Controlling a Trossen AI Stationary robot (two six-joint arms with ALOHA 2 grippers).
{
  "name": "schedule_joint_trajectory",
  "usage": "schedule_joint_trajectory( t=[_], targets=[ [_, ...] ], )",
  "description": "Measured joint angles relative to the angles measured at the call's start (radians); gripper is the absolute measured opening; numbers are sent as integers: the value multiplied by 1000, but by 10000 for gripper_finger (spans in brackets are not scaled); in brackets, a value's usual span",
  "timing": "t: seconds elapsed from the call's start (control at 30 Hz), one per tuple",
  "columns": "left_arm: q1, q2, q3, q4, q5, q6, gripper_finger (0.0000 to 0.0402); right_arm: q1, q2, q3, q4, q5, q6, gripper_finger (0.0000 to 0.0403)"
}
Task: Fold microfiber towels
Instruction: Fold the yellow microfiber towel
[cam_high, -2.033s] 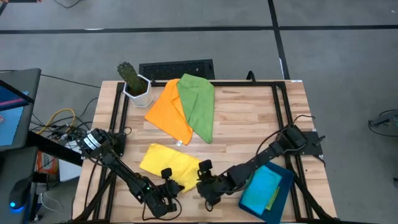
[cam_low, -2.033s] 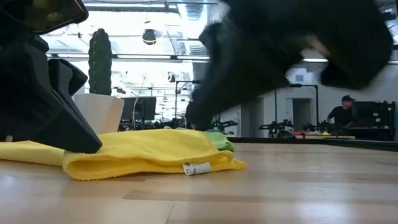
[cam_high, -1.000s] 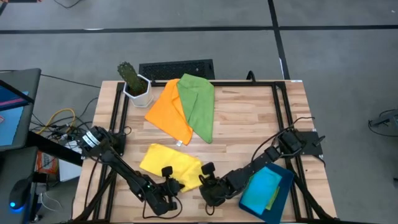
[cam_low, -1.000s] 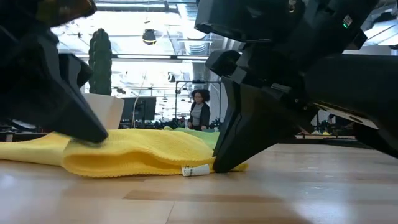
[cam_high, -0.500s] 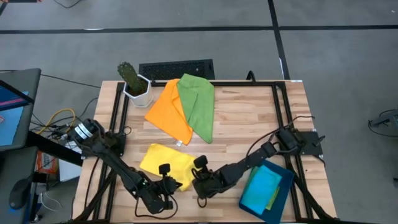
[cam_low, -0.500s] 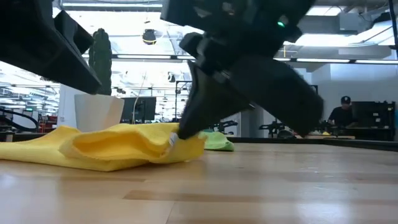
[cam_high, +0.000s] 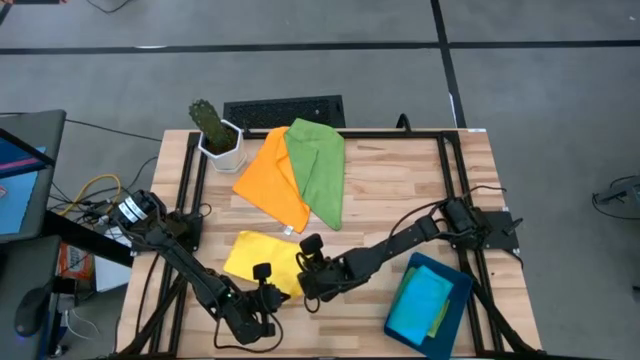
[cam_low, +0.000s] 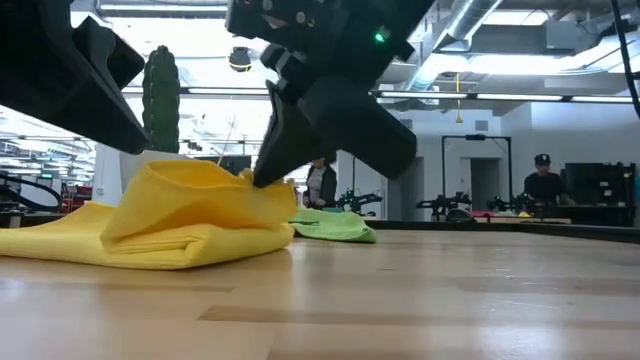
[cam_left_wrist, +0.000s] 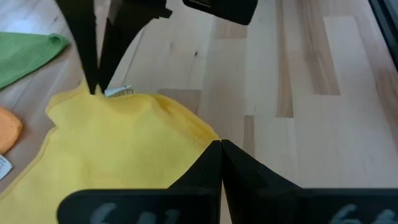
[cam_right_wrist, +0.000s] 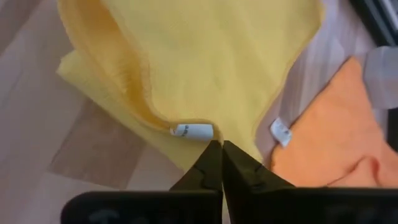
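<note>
A pale wooden slatted table (cam_high: 400, 190) in a workshop hall carries a dark teal rigid rectangular tray (cam_high: 455, 310) at its near right corner, holding a folded bright blue cloth (cam_high: 418, 300) with a sliver of yellow-green beneath. The right gripper (cam_high: 305, 262) has its fingers pinched together on the labelled corner of the soft yellow microfibre towel (cam_high: 262, 260), lifting that corner above the rest. The left gripper (cam_high: 268, 298), fingers fully together, is raised above the towel's near edge. An orange cloth (cam_high: 268, 180) and a green cloth (cam_high: 320, 170) overlap farther back.
</note>
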Motion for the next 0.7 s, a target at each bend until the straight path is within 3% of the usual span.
schedule_joint_trajectory(
  t=[0.37,0.7],
  targets=[
    [0,-24,0,-41,27,-9,0,-55,-2,15,132,-43,-102,20],
    [0,-92,0,-100,-1,-12,0,-125,-1,15,202,-238,-89,34]
  ],
)
